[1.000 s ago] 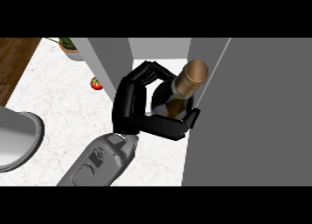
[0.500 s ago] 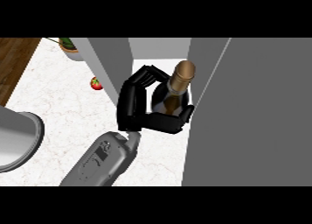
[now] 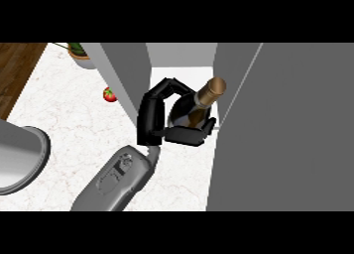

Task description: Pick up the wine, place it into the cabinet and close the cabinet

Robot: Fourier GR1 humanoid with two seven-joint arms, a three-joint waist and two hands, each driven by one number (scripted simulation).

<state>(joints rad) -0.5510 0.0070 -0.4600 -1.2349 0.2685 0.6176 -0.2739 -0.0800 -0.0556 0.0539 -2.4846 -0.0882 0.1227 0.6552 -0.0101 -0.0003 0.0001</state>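
We look steeply down on a white marbled surface (image 3: 70,124), with a strip of brown wood along the upper left of the frame. A grey cabinet (image 3: 296,124) fills the right half, its tall face running from top to bottom, and a second grey panel (image 3: 124,64) stands at upper centre, leaving a pale gap between the two.

In that gap sits the wine (image 3: 201,101) — a dark bottle with a tan neck and top. Its long axis runs on a slant in the frame, the neck pointing toward the upper right and the body toward the lower left, where it is partly hidden. The top lies just beside the cabinet's left edge.

One robot hand (image 3: 153,116) shows at centre, on a grey forearm coming in from the lower edge; we take it for the left. Its black fingers arch over the bottle from the left and its thumb closes below, so it is curled round the wine.

A small red fruit (image 3: 109,95) lies left of the panel, a potted plant (image 3: 81,53) sits at the upper left — and a large grey round vessel (image 3: 11,158) lies at the left edge.
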